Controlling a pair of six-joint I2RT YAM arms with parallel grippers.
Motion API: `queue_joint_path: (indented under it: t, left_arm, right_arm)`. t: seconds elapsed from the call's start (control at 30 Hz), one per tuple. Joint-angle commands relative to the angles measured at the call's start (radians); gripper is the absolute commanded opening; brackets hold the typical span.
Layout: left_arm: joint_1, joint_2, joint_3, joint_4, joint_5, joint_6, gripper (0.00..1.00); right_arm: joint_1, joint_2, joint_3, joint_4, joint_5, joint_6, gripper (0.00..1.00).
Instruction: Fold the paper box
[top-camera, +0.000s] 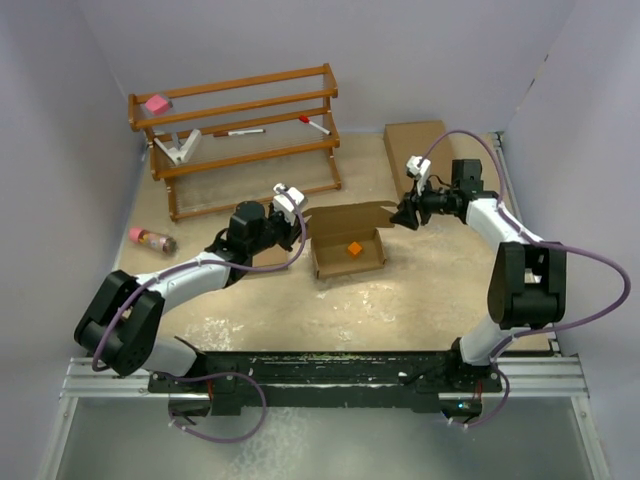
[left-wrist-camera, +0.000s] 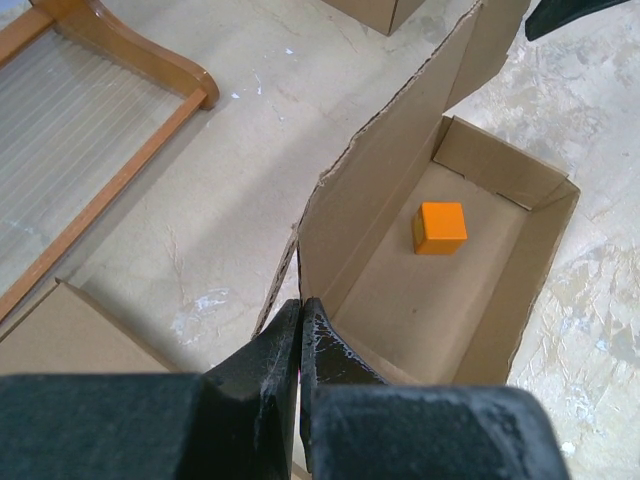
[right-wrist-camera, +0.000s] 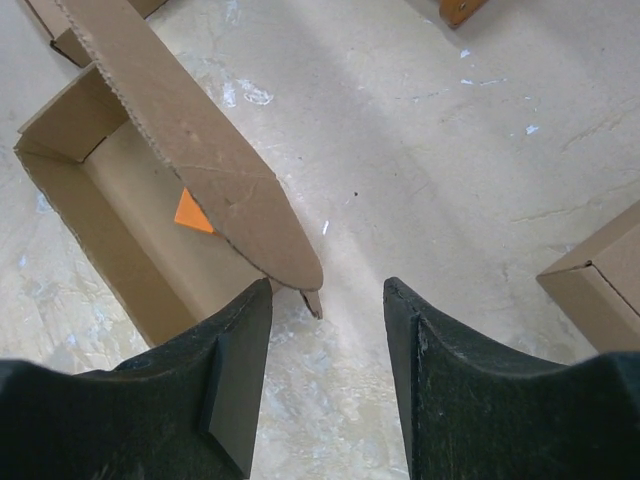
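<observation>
The paper box (top-camera: 347, 258) lies mid-table as an open brown tray with an orange cube (top-camera: 354, 248) inside and its long lid flap (top-camera: 350, 214) standing up along the far side. My left gripper (top-camera: 299, 222) is at the box's left end. In the left wrist view its fingers (left-wrist-camera: 272, 345) are pressed shut on the thin cardboard edge of the box (left-wrist-camera: 360, 215). My right gripper (top-camera: 402, 214) is at the lid's right end with its jaws apart. The flap's rounded tip (right-wrist-camera: 285, 255) sits just ahead of its left finger (right-wrist-camera: 240, 330), and nothing is gripped.
A wooden rack (top-camera: 240, 130) with markers and a pink block stands at the back left. A flat brown box (top-camera: 420, 150) lies at the back right. A small bottle (top-camera: 152, 240) lies at the left. Another cardboard piece (top-camera: 266, 258) sits under the left arm.
</observation>
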Motion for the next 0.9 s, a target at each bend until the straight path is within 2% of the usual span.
queue_joint_path:
  t: [0.0,0.17,0.57,0.73,0.87]
  left_arm:
    - [0.008,0.005,0.040,0.017,0.026,-0.016,0.04]
    - [0.009,0.007,0.043,0.018,0.026,-0.022,0.04]
    - [0.012,0.014,0.059,0.000,-0.002,-0.071,0.04]
    - [0.012,0.027,0.089,-0.028,-0.049,-0.137,0.04]
    - [0.009,0.033,0.107,-0.034,-0.115,-0.195,0.04]
  right_arm:
    - [0.024,-0.007,0.004,0.037,0.009,0.025,0.52]
    - [0.043,0.001,0.006,0.059,0.009,0.024,0.43]
    - [0.063,-0.025,0.006,0.013,0.026,-0.022,0.10]
    - [0.083,-0.045,0.002,0.036,0.042,-0.003,0.04]
    - [0.132,-0.074,-0.010,0.116,0.119,0.061,0.00]
